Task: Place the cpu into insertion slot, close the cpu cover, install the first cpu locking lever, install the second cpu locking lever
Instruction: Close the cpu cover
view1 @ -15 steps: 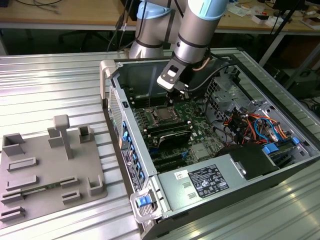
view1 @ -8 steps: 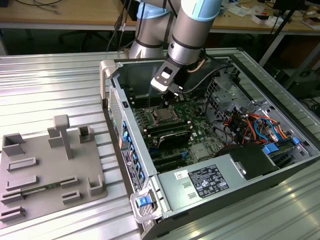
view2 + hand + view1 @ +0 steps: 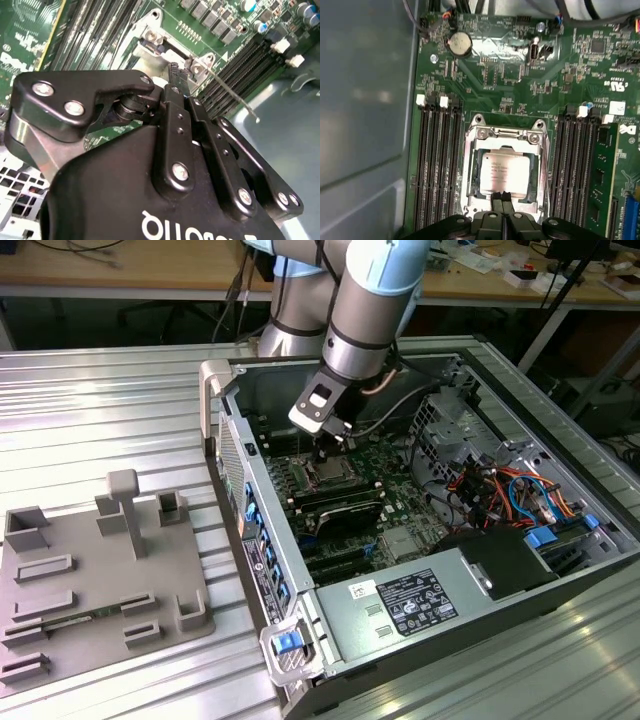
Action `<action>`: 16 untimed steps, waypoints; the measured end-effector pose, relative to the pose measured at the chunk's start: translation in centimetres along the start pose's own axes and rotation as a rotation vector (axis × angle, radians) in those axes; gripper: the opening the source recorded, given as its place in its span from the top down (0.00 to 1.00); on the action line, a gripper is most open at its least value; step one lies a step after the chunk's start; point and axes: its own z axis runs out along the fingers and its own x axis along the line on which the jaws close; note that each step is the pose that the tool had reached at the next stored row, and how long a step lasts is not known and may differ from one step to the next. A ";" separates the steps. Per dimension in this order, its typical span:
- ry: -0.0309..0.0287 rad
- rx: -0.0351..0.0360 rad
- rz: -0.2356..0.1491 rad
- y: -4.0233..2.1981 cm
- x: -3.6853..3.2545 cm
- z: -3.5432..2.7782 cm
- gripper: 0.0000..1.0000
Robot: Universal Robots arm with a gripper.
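Inside the open computer case, which rests on the ribbed metal bench, the arm reaches down to the motherboard. The exterior view places the claw directly over the insertion slot. A grey fixture tray sits on the bench toward the exterior view's left, and the power supply sits at the near end of the case.

The first wrist view gives the socket detail. The cpu lies flat in the slot, metal top up, and the cpu cover lies down around it. The cpu is near square, with no clear long axis. Its edges run parallel to the memory slots on both sides. The claw's fingers are pressed together with nothing between them, tips at the cpu's edge.

The second wrist view adds a thin locking lever. Its length runs across the memory slots, and its free end stands clear of the socket.
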 end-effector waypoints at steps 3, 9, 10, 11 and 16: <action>0.0000 0.0005 -0.001 -0.09 0.00 0.53 0.89; 0.0000 0.0011 -0.001 -0.15 0.00 1.29 0.89; 0.0000 0.0011 -0.001 -0.16 0.00 1.30 0.89; 0.0000 0.0011 -0.002 -0.18 0.00 1.28 0.89; 0.0000 0.0010 -0.002 -0.21 0.01 0.88 0.89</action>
